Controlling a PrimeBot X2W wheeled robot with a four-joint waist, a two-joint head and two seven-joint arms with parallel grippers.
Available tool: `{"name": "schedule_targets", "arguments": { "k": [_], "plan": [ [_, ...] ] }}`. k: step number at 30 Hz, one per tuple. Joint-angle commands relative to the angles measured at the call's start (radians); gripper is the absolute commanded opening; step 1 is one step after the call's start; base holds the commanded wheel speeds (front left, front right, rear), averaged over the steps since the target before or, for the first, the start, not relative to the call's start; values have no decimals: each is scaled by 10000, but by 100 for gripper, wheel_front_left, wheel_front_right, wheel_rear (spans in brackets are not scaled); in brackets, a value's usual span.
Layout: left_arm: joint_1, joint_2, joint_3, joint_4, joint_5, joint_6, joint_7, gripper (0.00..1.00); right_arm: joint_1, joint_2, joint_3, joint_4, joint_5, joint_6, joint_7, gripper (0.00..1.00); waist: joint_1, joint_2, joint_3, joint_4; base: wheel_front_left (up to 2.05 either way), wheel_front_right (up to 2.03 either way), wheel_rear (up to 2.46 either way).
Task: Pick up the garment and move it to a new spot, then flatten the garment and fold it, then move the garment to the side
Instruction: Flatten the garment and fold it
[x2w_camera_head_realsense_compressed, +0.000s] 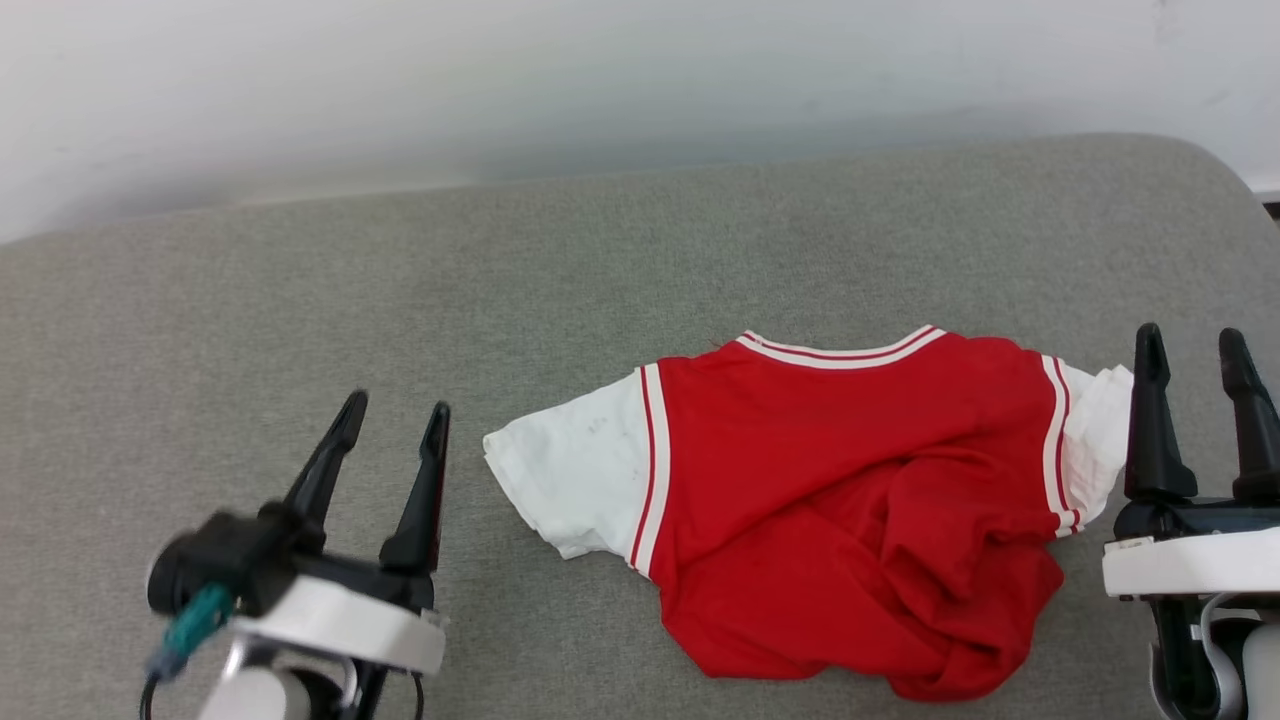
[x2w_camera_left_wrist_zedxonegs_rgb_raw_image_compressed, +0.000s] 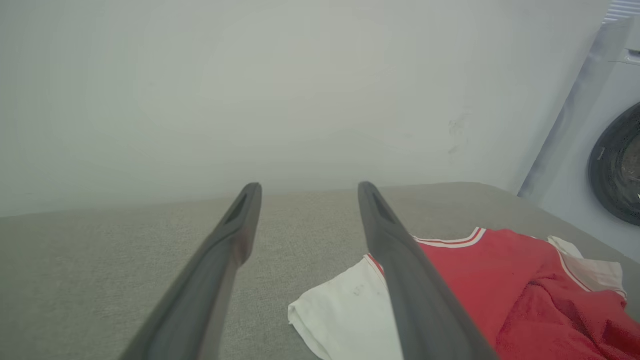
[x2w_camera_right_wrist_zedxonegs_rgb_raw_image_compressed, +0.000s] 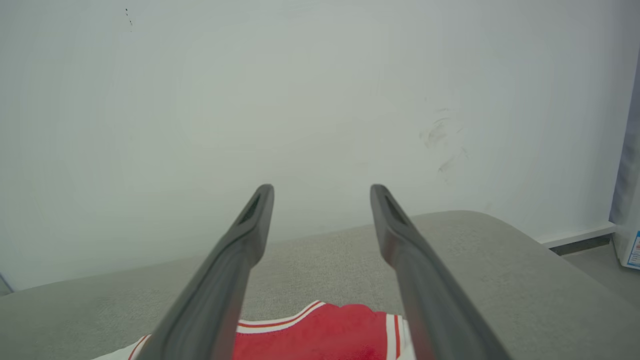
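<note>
On the grey upholstered surface (x2w_camera_head_realsense_compressed: 300, 350), right of centre, sprawled rumpled: the red T-shirt (x2w_camera_head_realsense_compressed: 830, 470), flanked by the left gripper (x2w_camera_head_realsense_compressed: 397, 410), spread and empty, off its white sleeve (x2w_camera_head_realsense_compressed: 570, 470), and the right gripper (x2w_camera_head_realsense_compressed: 1190, 345), likewise spread, beside the other sleeve (x2w_camera_head_realsense_compressed: 1095, 420), seemingly placed for a two-handed pick-up

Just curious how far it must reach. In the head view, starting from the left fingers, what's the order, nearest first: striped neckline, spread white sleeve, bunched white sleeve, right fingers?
From the left fingers:
1. Spread white sleeve, just to their right.
2. Striped neckline, on the far edge of the shirt, middle.
3. Bunched white sleeve, at its right end.
4. Right fingers, just past that sleeve.
</note>
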Motion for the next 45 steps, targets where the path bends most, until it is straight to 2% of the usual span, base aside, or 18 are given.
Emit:
{"name": "schedule_targets", "arguments": {
  "k": [1,4,8,12,15,20,30,32,37,45],
  "plan": [
    [-419,273,-136,-13,-22,-15,181,100,83,78,-67,-67,-93,-3,-48,100,1,0,160,-113,0,0,0],
    [-1249,1125,-968,193,-174,-15,1588,100,-57,141,-272,-206,-188,-3,-77,100,1,0,398,-195,0,0,0],
    [-2887,2078,-1998,668,-1188,-15,4335,100,-205,224,-480,-300,-284,-3,-105,100,1,0,701,-266,0,0,0],
    [-4216,2762,-2980,1359,-2478,-14,7281,100,-323,351,-426,-238,-343,-3,-126,100,1,0,947,-390,0,0,0],
    [-4825,2977,-3303,1857,-3481,-15,8919,100,-370,437,-249,-170,-426,-3,-151,100,1,0,1134,-548,0,0,0],
    [-5450,3292,-3641,2627,-3821,-14,10133,100,-477,549,-161,-65,-431,-3,-181,100,1,0,1475,-834,0,0,0],
    [-5383,3555,-4619,3605,-3895,-15,10630,100,-544,670,-161,-125,-328,-3,-190,100,1,0,1910,-1175,0,0,0],
    [-5293,3581,-4758,3745,-3983,-15,10587,0,-515,674,-182,-145,-358,-3,-191,100,1,0,1933,-1173,0,0,0],
    [-5203,3770,-4608,4011,-4047,16,9947,0,-485,682,-154,-89,-467,-3,-191,100,1,0,1776,-1064,0,0,0],
    [-5274,4059,-3471,4113,-3779,514,7345,0,-266,682,-91,138,-635,-3,-188,100,1,0,1254,-630,0,0,0]
  ]
}}
